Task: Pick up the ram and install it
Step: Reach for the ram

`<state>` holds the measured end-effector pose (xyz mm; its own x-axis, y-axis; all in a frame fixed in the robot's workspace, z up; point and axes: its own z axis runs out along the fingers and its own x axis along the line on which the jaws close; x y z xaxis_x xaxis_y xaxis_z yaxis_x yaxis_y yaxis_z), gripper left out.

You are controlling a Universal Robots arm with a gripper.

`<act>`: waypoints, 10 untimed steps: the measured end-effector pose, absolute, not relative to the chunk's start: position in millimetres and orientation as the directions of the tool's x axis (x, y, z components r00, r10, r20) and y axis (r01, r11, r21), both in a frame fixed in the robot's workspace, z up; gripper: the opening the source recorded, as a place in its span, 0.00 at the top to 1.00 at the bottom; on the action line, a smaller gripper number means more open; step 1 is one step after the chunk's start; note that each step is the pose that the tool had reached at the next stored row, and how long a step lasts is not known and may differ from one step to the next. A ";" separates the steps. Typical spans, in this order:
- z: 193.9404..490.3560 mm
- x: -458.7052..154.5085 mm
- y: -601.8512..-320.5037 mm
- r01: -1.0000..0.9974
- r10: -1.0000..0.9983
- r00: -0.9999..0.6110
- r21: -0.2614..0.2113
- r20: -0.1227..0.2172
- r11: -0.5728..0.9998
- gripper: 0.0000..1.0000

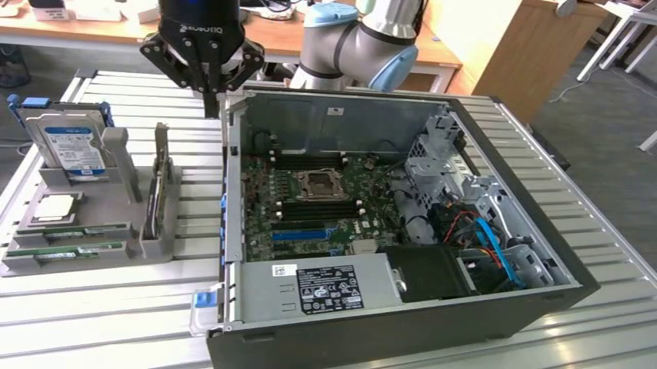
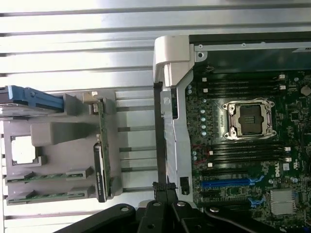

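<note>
Two green ram sticks stand on edge in the front slots of a grey holder (image 1: 144, 246) at the exterior view's left: one ram (image 1: 70, 231) (image 2: 48, 175) and a second stick (image 1: 64, 252) (image 2: 48, 195) beside it. My gripper (image 1: 211, 108) (image 2: 164, 188) hangs above the table at the back, just outside the open computer case's left wall. Its fingers are shut together with nothing visible between them. It is well apart from the ram sticks. The black memory slots (image 1: 318, 206) (image 2: 243, 150) flank the CPU socket (image 1: 318, 183) on the motherboard.
The open case (image 1: 534, 292) covers the middle and right of the slatted table. The holder also carries an upright silver drive with a blue bracket (image 1: 72, 150) (image 2: 34, 97), a CPU chip (image 1: 57, 207) and an upright card (image 1: 159, 192). A power supply (image 1: 318, 288) sits at the case front.
</note>
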<state>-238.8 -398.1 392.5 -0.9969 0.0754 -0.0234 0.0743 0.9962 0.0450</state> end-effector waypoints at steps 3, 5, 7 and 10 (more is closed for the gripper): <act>392.4 -246.2 -398.1 0.074 0.075 -0.997 0.045 -0.023 0.996 0.89; 392.4 -251.1 -398.1 0.074 0.075 -0.997 0.045 -0.023 0.996 0.89; 392.3 -255.7 -398.1 0.074 0.075 -0.997 0.045 -0.023 0.996 0.89; 392.2 -262.4 -398.1 0.074 0.075 -0.997 0.045 -0.023 0.996 0.89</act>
<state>-262.4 -398.1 392.2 -0.9969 0.0753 -0.0234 0.0742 0.9962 0.0450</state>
